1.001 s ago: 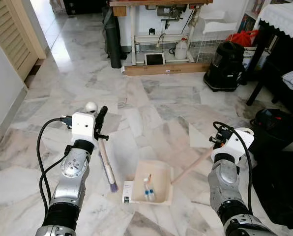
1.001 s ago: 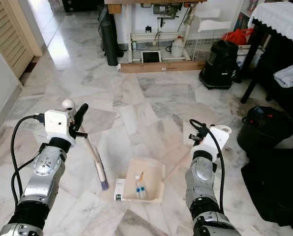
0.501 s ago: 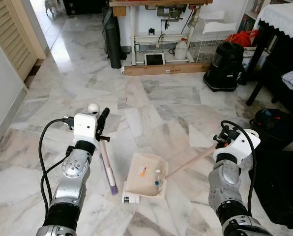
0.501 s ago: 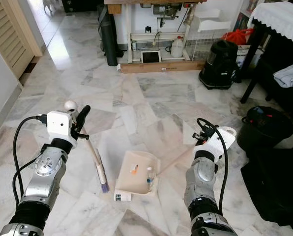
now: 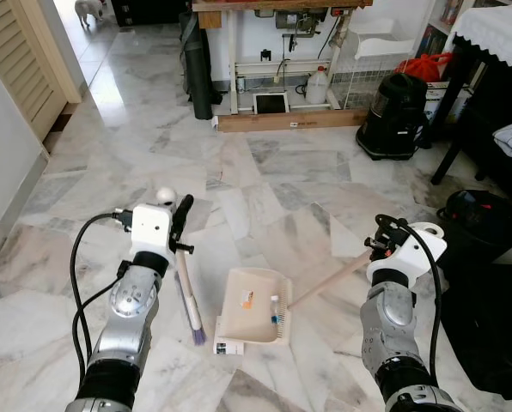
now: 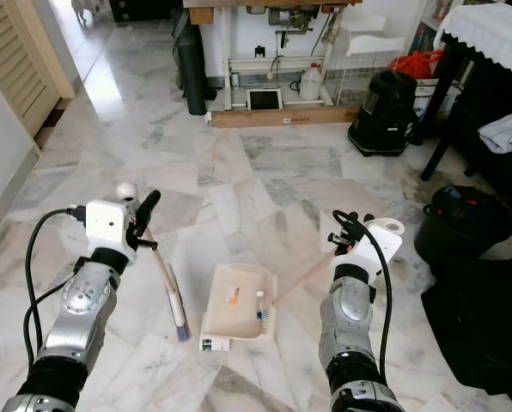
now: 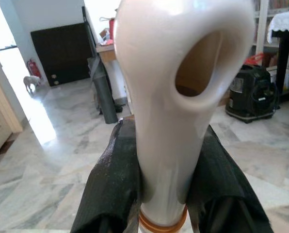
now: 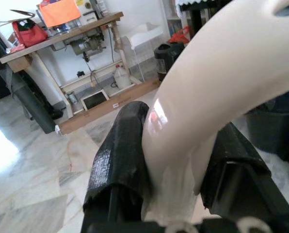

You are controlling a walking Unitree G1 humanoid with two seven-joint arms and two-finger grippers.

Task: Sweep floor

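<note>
My left gripper point(image 5: 180, 225) is shut on the cream handle of a short broom point(image 5: 187, 292), whose purple bristles point(image 5: 198, 333) rest on the marble floor. In the left wrist view the black fingers point(image 7: 113, 189) clamp the handle's rounded end point(image 7: 173, 107), which has a hole through it. My right gripper point(image 5: 378, 245) is shut on the long handle point(image 5: 329, 281) of a cream dustpan point(image 5: 239, 319) that lies on the floor just right of the bristles. An orange scrap point(image 5: 247, 299) and a small blue-capped tube point(image 5: 275, 309) lie in the pan. The right wrist view has fingers point(image 8: 122, 155) gripping the pale handle point(image 8: 202, 116).
A small white card point(image 5: 227, 347) lies on the floor at the pan's near edge. A black vacuum point(image 5: 395, 116) and a black bin point(image 5: 484, 225) stand at the right by a dark table point(image 5: 488, 51). A workbench point(image 5: 282, 69) lines the far wall, a louvred door point(image 5: 24, 60) the left.
The dustpan has swung round and shifted a little away from me, and the scrap and tube have slid inside it. The left arm with the broom has barely moved.
</note>
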